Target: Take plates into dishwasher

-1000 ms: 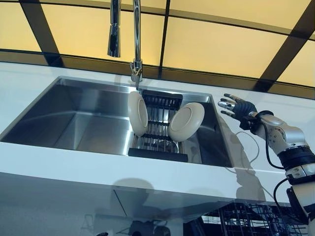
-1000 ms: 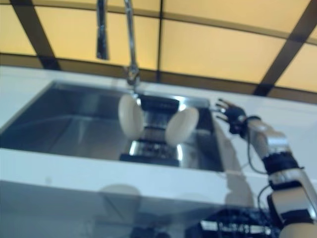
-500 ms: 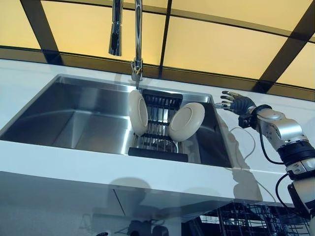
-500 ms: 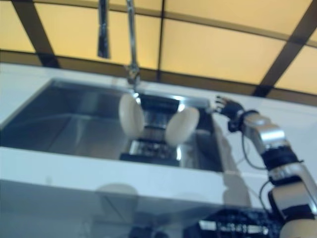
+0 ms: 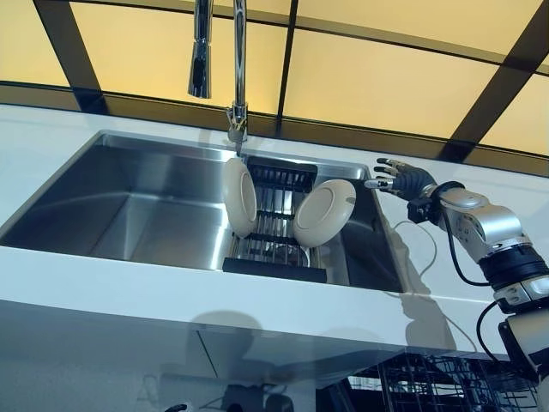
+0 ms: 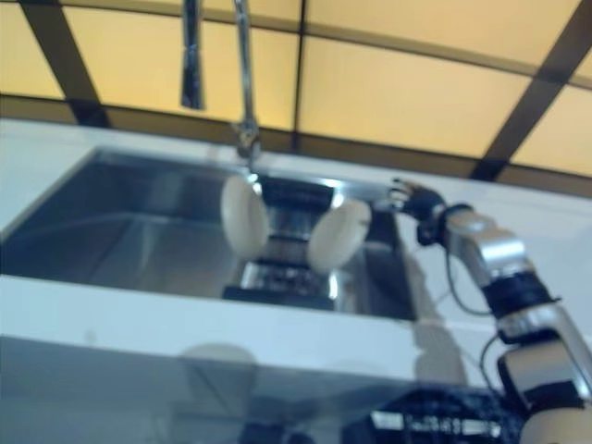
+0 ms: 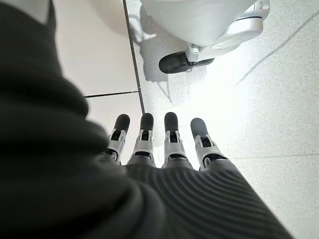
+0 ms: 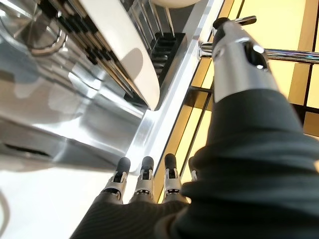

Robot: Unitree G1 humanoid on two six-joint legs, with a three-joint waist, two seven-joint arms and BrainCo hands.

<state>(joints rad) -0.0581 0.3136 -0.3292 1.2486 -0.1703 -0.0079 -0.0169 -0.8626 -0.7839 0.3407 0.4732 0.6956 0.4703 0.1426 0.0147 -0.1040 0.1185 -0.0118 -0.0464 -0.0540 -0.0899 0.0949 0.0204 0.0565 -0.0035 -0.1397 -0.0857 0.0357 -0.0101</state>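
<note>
Two plates (image 5: 324, 213) stand on edge in the rack (image 5: 276, 225) at the right end of the sink (image 5: 129, 206), propped to drain. The right hand (image 5: 400, 178) hovers over the sink's right rim, fingers loosely spread, grasping nothing, likely lining up on the nearer plate. The left hand (image 7: 164, 144) hangs relaxed over the floor.

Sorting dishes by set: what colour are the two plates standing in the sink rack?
Both plates are plain cream-white, clearest in the left eye view.
</note>
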